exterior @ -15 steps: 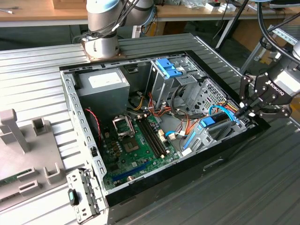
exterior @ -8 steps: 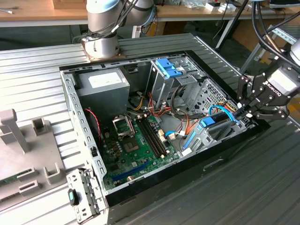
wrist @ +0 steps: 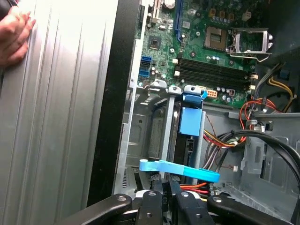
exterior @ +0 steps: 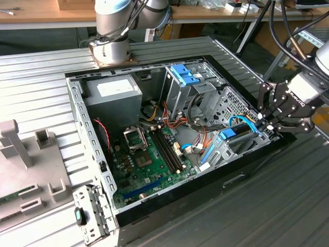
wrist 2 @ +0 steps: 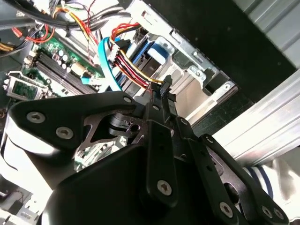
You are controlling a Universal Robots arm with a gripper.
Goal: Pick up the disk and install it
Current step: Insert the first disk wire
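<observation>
The disk (exterior: 232,135) sits low in the bay at the case's corner on the exterior view's right, its blue frame showing. In the first wrist view the disk (wrist: 191,120) stands edge-on between metal rails, with a blue flat cable (wrist: 180,170) crossing just in front of it. My gripper (exterior: 261,122) hovers at the case rim right beside that bay. In the second wrist view my gripper (wrist 2: 161,90) has its fingers closed at the end of the red and yellow wires (wrist 2: 131,70). It pinches a plug.
The open computer case (exterior: 92,154) lies on a ribbed metal table. Inside are the motherboard (exterior: 149,157), a grey power-supply box (exterior: 114,91) and a drive cage with a light-blue bracket (exterior: 185,76). A person's hand (wrist: 14,35) rests on the table. A grey fixture (exterior: 20,149) stands at the exterior view's left.
</observation>
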